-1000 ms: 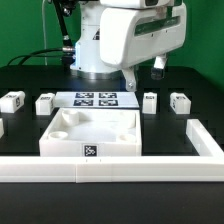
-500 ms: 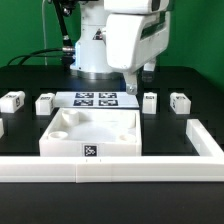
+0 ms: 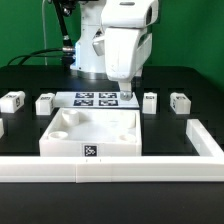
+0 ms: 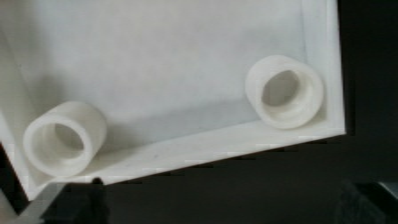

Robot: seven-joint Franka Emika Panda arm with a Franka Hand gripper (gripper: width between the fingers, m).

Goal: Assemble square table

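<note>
The square table slab (image 3: 92,131) lies on the black table, rim up, with a tag on its near side. In the wrist view its inside (image 4: 169,70) fills the upper left of the frame, showing two round corner sockets (image 4: 285,92) (image 4: 63,138). Several white tagged legs stand in a row behind it: two at the exterior view's left (image 3: 12,100) (image 3: 44,102) and two at the right (image 3: 150,101) (image 3: 180,101). My gripper (image 3: 128,94) hangs above the slab's far right corner, touching nothing. In the wrist view the gripper (image 4: 222,205) is open and empty, its dark fingers (image 4: 80,200) far apart.
The marker board (image 3: 95,99) lies flat behind the slab, between the legs. The long white L-shaped border rail (image 3: 110,171) runs along the front and up the exterior view's right side (image 3: 205,141). The robot base stands at the back centre.
The arm's hand has swung toward the exterior view's left and turned, bringing the gripper from near the right-hand legs to over the slab's far right corner. The parts have not moved.
</note>
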